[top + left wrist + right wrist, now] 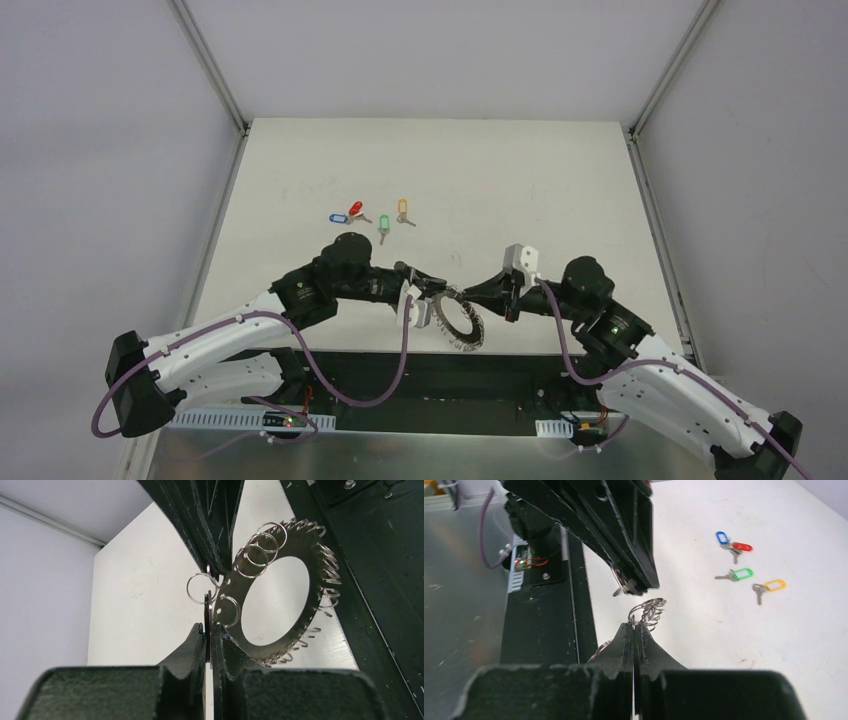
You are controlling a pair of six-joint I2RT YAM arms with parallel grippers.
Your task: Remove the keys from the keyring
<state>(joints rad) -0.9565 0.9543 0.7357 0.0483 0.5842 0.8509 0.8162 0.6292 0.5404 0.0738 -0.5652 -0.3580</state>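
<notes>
From above, the keyring (461, 322) sits between the two arms at the near edge of the bench (520, 180). It reads as a slanted oval, long axis running from far-left to near-right. It is held clear of the bench. The left pincer (436, 287) and right pincer (470, 293) meet at its far rim, their tips too small here to judge. Four keys lie close together on the far-left part, with blue (335, 217), red (355, 209), green (383, 222) and yellow (403, 209) tags. The green one's blade points toward the near edge.

The left wrist view shows the ring nearly face-on, its hole open to the camera and small loops (260, 547) fringing the rim. Beside it are the right arm's dark fingers. The left pincer is clamped on the ring's rim.

In the right wrist view the ring's body is hidden. The right pincer is pressed shut on a bunch of its loops, and a small silver tip (618, 591) pokes from the left pincer above.
</notes>
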